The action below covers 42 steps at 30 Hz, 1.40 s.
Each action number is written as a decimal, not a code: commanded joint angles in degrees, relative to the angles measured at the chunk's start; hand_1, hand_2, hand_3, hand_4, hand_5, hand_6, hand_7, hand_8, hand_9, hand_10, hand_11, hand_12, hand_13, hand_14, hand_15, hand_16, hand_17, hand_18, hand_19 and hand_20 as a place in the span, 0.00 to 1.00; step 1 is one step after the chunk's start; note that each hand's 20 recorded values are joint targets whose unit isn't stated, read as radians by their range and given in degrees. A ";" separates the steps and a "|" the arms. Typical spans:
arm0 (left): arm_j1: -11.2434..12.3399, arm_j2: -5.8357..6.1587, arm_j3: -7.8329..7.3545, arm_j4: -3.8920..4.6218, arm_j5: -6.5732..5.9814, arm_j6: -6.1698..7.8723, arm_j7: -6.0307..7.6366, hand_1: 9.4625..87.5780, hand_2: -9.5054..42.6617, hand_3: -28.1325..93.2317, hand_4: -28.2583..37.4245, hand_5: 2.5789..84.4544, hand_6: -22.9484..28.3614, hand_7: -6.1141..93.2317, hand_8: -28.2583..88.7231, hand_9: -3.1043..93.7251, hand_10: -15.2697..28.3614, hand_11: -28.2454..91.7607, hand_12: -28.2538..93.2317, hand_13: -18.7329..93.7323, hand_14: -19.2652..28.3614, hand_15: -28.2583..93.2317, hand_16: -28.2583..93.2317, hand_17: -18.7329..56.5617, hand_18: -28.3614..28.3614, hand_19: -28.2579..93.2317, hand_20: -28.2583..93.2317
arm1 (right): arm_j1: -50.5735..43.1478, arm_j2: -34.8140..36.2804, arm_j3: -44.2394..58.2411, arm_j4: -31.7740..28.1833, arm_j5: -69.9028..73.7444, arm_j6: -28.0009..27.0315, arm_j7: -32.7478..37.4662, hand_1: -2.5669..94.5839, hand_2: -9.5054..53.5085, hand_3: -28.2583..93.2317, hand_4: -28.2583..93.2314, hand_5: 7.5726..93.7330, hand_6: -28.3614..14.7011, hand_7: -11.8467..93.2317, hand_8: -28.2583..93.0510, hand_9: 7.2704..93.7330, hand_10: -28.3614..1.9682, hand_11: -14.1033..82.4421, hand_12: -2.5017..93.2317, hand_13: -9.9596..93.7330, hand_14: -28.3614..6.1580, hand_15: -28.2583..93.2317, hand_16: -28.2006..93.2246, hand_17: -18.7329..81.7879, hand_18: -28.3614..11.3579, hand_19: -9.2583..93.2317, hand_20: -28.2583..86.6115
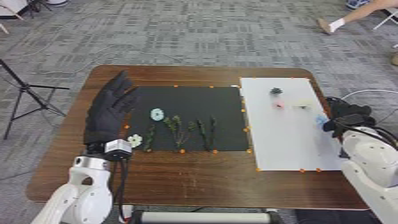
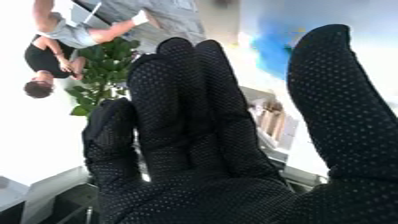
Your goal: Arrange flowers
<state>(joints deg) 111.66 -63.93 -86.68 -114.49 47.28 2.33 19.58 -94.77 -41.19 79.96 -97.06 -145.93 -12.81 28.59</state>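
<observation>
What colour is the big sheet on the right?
The sheet is white, clearest in the head view.

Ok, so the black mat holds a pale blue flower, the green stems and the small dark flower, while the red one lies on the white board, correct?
Not quite: the small dark flower lies on the white board, as the head view shows. A pale blue flower and the green stems are indeed on the black mat, and the red one is on the board.

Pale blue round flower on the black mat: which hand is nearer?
Left. The left hand is just left of the flower, by the black mat's left edge; the right hand is far right, at the white board's right edge.
</observation>
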 commanded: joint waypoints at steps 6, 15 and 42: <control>0.78 -0.05 -0.06 -0.38 -0.18 0.32 0.51 0.19 0.15 0.79 0.01 0.31 0.48 0.26 0.15 0.31 0.61 0.35 0.37 0.37 0.71 0.39 0.27 0.10 0.88 0.60 0.28 | 1.86 -1.08 -4.22 0.20 -3.85 3.78 0.02 0.33 0.00 0.90 0.00 0.46 0.57 0.47 0.11 0.52 0.49 0.59 0.31 0.60 0.51 0.85 0.47 0.45 0.20 0.94 0.72; 0.05 -0.21 0.15 0.07 -0.03 0.18 0.36 0.19 0.16 0.79 0.01 0.30 0.48 0.26 0.15 0.30 0.61 0.36 0.37 0.37 0.72 0.39 0.27 0.10 0.88 0.60 0.28 | 2.51 -1.42 -5.14 0.93 -4.61 4.69 -0.29 0.32 0.00 0.91 0.00 0.45 0.55 0.46 0.11 0.52 0.48 0.60 0.31 0.60 0.50 0.85 0.47 0.46 0.20 0.96 0.72; 0.76 -0.77 -0.56 -0.25 -0.10 0.42 -0.12 0.19 0.16 0.79 0.01 0.30 0.48 0.26 0.15 0.31 0.61 0.36 0.37 0.37 0.72 0.40 0.27 0.10 0.88 0.60 0.28 | 0.72 -1.97 -6.62 0.69 -6.62 9.66 -3.28 0.45 0.00 0.90 0.00 0.53 0.63 0.54 0.19 0.64 0.60 0.52 0.40 0.64 0.55 0.85 0.49 0.47 0.22 0.96 0.71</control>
<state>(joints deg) 111.79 -64.04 -86.81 -114.44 47.26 2.39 19.69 -93.54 -42.65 73.43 -96.45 -151.07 -3.34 25.81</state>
